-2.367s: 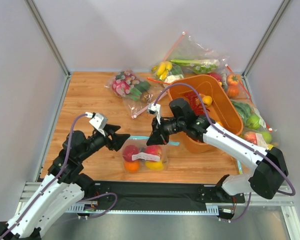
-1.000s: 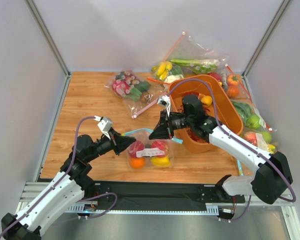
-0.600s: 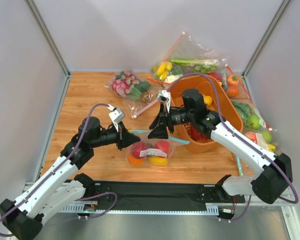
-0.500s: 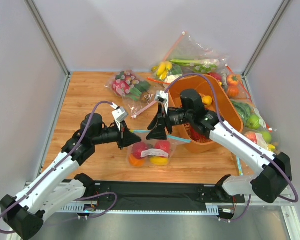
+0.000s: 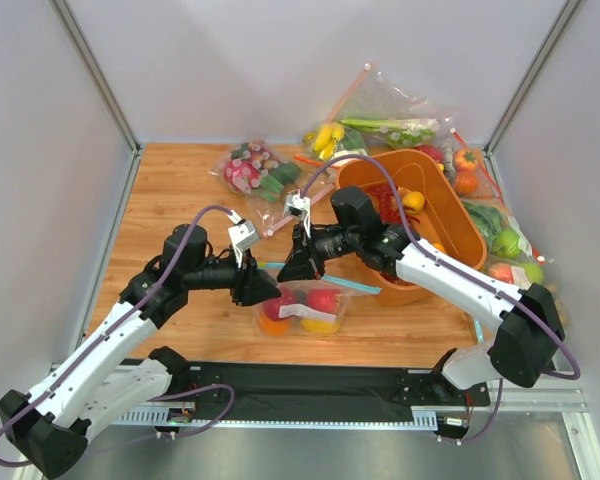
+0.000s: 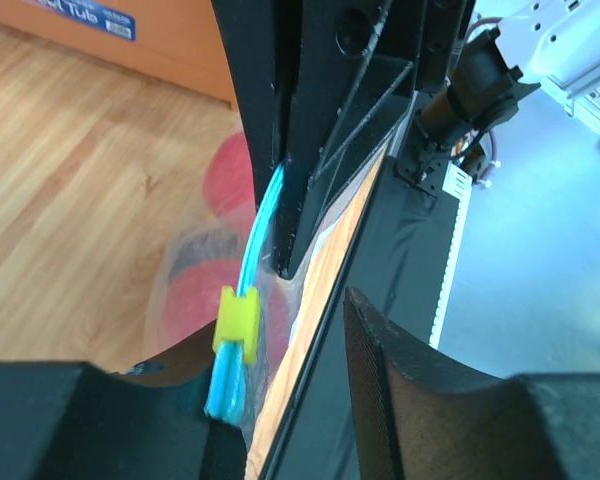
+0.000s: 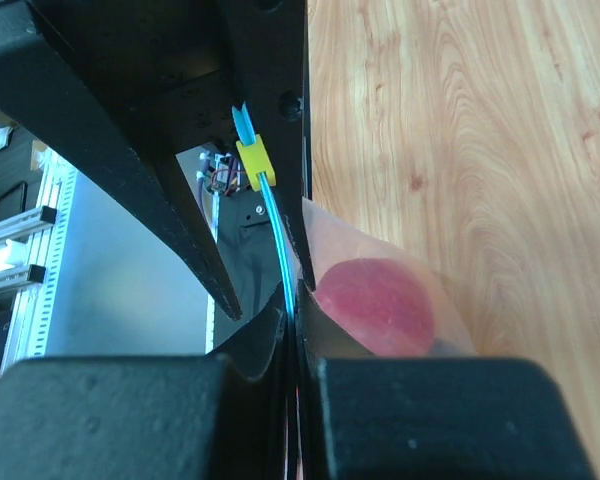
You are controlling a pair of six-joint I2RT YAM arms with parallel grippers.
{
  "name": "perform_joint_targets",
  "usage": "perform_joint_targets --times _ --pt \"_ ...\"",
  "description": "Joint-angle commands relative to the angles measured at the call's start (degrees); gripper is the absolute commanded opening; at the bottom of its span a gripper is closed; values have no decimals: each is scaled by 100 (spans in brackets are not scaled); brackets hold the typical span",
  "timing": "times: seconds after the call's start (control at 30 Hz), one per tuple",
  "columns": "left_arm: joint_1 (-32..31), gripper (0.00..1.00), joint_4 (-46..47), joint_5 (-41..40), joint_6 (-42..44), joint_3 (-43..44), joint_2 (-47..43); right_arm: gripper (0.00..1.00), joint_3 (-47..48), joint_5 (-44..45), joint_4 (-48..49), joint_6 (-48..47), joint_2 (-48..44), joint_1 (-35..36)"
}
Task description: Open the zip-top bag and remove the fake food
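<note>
The zip-top bag [image 5: 302,306] hangs low over the wooden table, held by its teal zip strip [image 5: 352,285]. My right gripper [image 5: 289,271] is shut on that strip near its left end; the right wrist view shows the jaws [image 7: 292,310] pinching it. A yellow slider [image 7: 252,160] sits on the strip's end. My left gripper [image 5: 263,287] is open around the slider [image 6: 237,321], which lies against its left finger [image 6: 100,420]. The fake food is inside the bag: red fruit [image 5: 323,299], an orange one [image 5: 272,323], a yellow one [image 5: 318,324]. A red fruit [image 7: 375,305] shows beside the right jaws.
An orange tub [image 5: 450,215] holding a red lobster [image 5: 385,203] stands right of the bag. Other clear bags of toy food lie at the back [image 5: 260,172] and along the right edge [image 5: 500,245]. The table's front edge and black rail [image 5: 310,380] are just below the bag.
Both grippers have closed in on the left end of the zip strip. The right gripper slid left along it, and the open left gripper came up around the slider. The bag shifted slightly right.
</note>
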Motion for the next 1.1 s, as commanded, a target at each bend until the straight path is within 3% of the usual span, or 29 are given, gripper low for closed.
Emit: perform_joint_targets --times 0.0,0.27,0.4,0.5,0.6,0.8,1.07 --pt "-23 46 151 100 -56 -168 -280 0 -7 229 578 149 -241 16" --pt "-23 42 204 109 -127 -239 -474 0 -78 238 613 220 -381 7" --pt "-23 14 204 223 -92 -230 -448 0 -96 221 622 220 -478 -19" --pt "-23 0 204 302 -22 -204 -439 0 -96 124 587 255 -522 -19" --pt "-23 0 230 407 5 -186 -422 5 9 89 455 237 -584 -19" --pt "-23 0 134 583 128 -90 -229 45 571 282 -99 -70 -540 227" --pt "-23 0 55 592 233 -10 -140 49 836 150 -108 -97 -303 350"
